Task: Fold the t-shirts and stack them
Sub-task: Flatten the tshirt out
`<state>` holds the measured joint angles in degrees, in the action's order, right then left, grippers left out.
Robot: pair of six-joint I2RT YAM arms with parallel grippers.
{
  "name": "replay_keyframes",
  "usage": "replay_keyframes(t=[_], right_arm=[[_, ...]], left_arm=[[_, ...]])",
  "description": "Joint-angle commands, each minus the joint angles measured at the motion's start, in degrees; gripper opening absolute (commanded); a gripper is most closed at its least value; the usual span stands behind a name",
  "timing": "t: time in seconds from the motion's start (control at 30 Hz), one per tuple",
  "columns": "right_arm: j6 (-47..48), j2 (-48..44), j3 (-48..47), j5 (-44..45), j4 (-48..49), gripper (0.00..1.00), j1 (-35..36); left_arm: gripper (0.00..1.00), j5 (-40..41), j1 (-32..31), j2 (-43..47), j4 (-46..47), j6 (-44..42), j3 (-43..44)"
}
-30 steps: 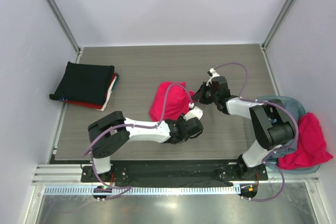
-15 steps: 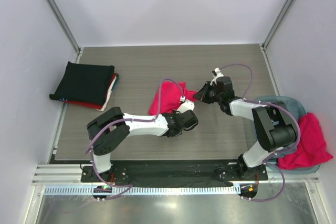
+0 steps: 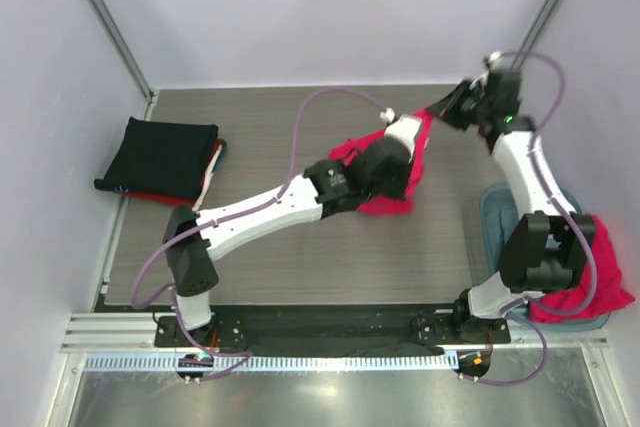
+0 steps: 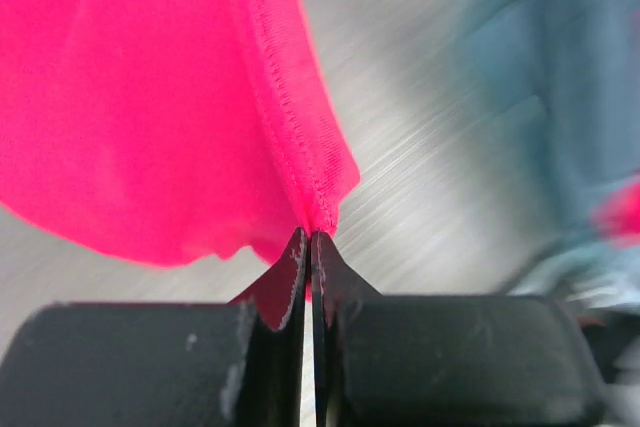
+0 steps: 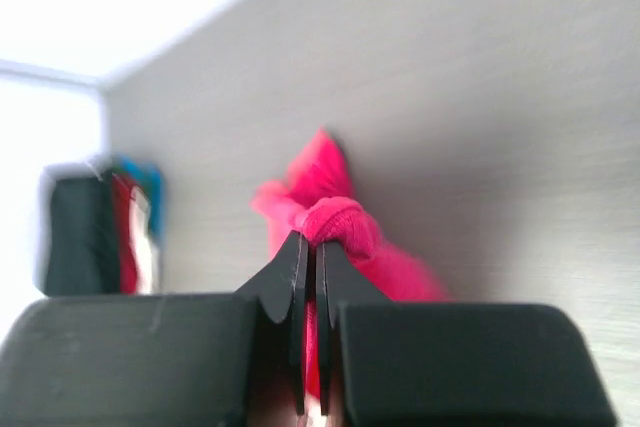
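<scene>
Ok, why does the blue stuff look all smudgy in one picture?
Left wrist view: the grey-blue shape is smeared and out of focus, while the pink-red shirt up close is sharp, stitches and all. Right wrist view: the folded stack is fuzzy, with white glare top left. Top view: crisp except for the blurred moving arms, and evenly lit.

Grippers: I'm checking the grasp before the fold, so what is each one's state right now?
Left gripper: shut on the pink-red t-shirt, at its hem.
Right gripper: shut on the pink-red t-shirt, on a bunched edge.
</scene>
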<state>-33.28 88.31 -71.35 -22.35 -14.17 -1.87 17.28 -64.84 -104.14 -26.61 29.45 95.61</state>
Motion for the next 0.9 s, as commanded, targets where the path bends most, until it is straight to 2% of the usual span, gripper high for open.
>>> replay_keyframes(t=[0.0,0.07,0.1,0.13,0.17,0.2,0.23,0.3,0.37,0.4,0.5,0.63,0.73,0.87], right_arm=[[1.11,-3.00,-26.35,1.08,-15.77,0.01,-2.17],[0.24,0.96,-39.33,-0.67,-22.87,0.01,-2.09],[-0.47,5.42,-52.53,-2.59,-24.92,0.01,-1.91],[-2.04,8.51,-59.10,-3.22,-27.11,0.01,-1.74],[-2.84,11.15,-65.34,-4.10,-30.53,0.01,-1.39],[-4.15,13.44,-73.85,-6.11,-31.17,0.01,-1.04],[-6.25,17.03,-75.76,-7.43,-31.09,0.01,0.45],[-6.45,18.73,-73.95,-8.24,-29.25,0.01,3.26],[-3.91,19.18,-69.39,-5.96,-26.63,0.01,9.41],[-3.29,19.18,-63.18,-5.17,-24.95,0.01,11.78],[-2.14,20.67,-53.67,-4.55,-18.71,0.01,19.34],[-0.56,25.85,-49.85,-3.06,-14.75,0.01,27.34],[0.14,31.12,-50.29,-2.35,-13.16,0.04,31.83],[0.32,36.83,-51.34,-2.35,-10.45,0.05,35.44]], left_arm=[[0.00,-10.23,-0.02,-0.36,-3.35,0.78,16.06],[0.00,-11.82,0.06,0.51,-4.15,2.88,23.35],[0.00,-12.44,0.50,2.60,-3.80,3.76,24.09],[0.00,-13.66,1.29,4.54,-2.23,8.03,23.48],[0.00,-15.68,2.69,6.38,-0.56,10.69,19.04],[0.00,-21.18,6.62,10.75,1.28,14.11,15.60],[0.00,-23.15,8.92,12.89,5.39,19.54,11.74],[0.00,-25.88,14.97,19.10,10.58,22.66,-1.05],[0.00,-26.15,18.15,23.34,11.66,24.24,-9.18],[0.00,-26.59,21.65,25.45,14.02,24.94,-17.83],[0.00,-30.19,29.03,33.11,17.55,27.85,-29.83],[0.00,-30.03,33.54,41.28,17.47,26.54,-48.45],[0.00,-26.25,36.18,46.91,15.10,25.39,-55.07],[0.00,-28.87,42.84,50.61,15.62,26.53,-64.65]])
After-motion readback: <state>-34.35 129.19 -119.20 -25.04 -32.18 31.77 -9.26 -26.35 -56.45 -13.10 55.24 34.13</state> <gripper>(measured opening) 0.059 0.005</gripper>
